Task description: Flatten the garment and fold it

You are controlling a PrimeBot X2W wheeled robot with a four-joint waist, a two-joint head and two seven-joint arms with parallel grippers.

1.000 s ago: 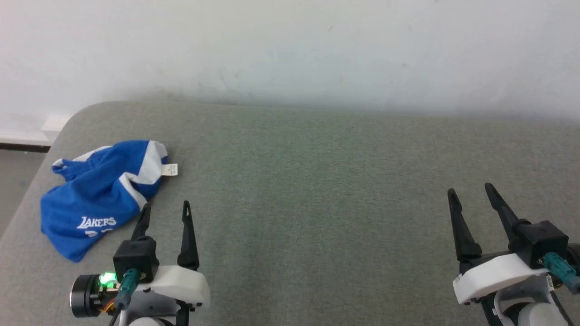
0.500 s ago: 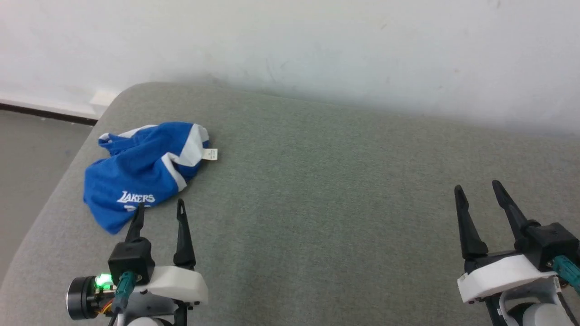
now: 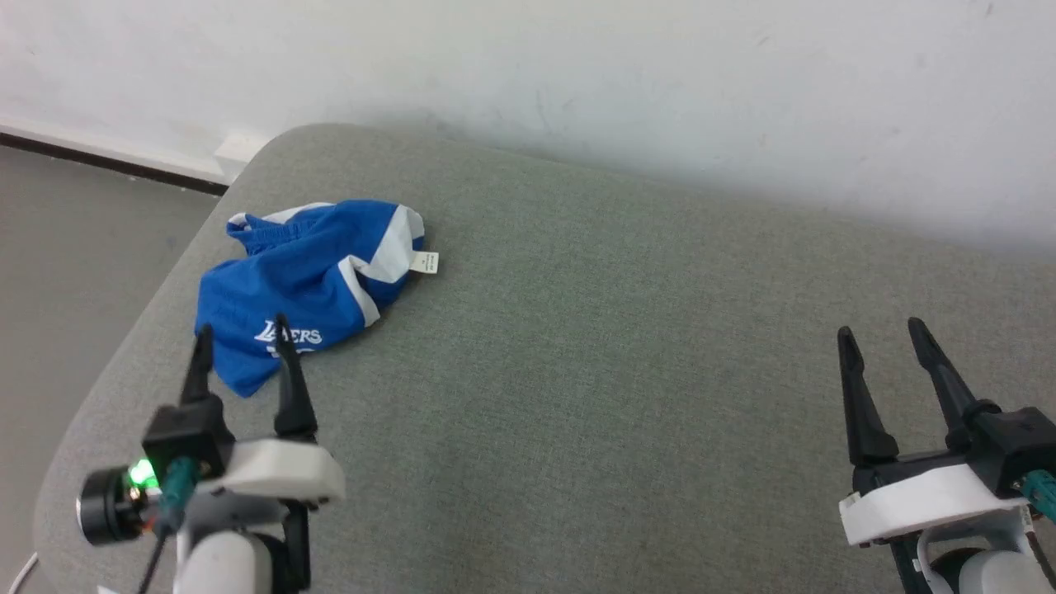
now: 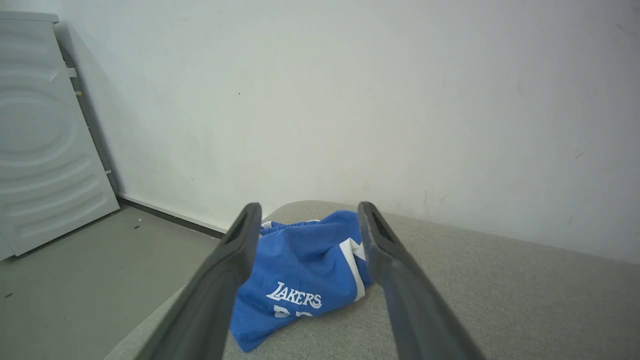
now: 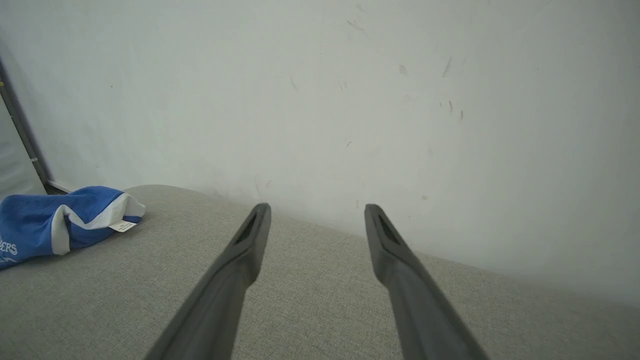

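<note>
Head view, garment (image 3: 305, 276) near corner of pad (image 3: 619, 330)

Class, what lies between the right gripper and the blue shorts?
Bare grey upholstery; the head view shows nothing else between the right gripper and the shorts.

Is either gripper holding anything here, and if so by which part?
Nothing is held. The left gripper is open at the near edge of the shorts, not closed on them. The right gripper is open over the cushion.

A grey fabric pad (image 3: 619, 346) with a rounded corner is backed by a scuffed white wall (image 3: 577, 66). Beside it lies grey floor (image 3: 74, 239), edged by dark skirting (image 3: 107, 162). A white ribbed panel (image 4: 40, 140) stands on the floor by the wall.
</note>
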